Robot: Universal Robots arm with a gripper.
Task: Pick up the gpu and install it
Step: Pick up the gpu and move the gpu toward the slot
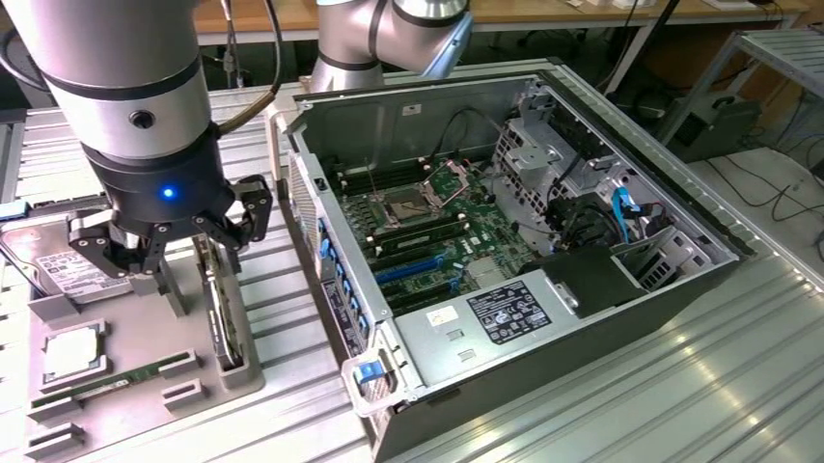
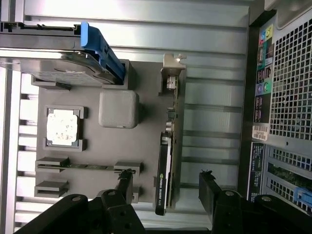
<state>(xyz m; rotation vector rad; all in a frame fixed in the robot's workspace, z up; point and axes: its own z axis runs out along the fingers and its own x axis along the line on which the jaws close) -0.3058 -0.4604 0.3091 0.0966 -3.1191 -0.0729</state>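
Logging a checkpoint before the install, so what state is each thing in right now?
gpu, standing on edge in the grey tray, not lifted.
gripper, open, straddling the gpu.
computer case, side open, blue expansion slots empty.
hard drive, resting in the tray.
memory stick, lying in its tray holder.

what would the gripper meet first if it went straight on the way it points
Most likely the gpu, standing on edge in the grey tray: the open gripper has a finger on either side of it, so they may pass beside it. Depth is unclear.
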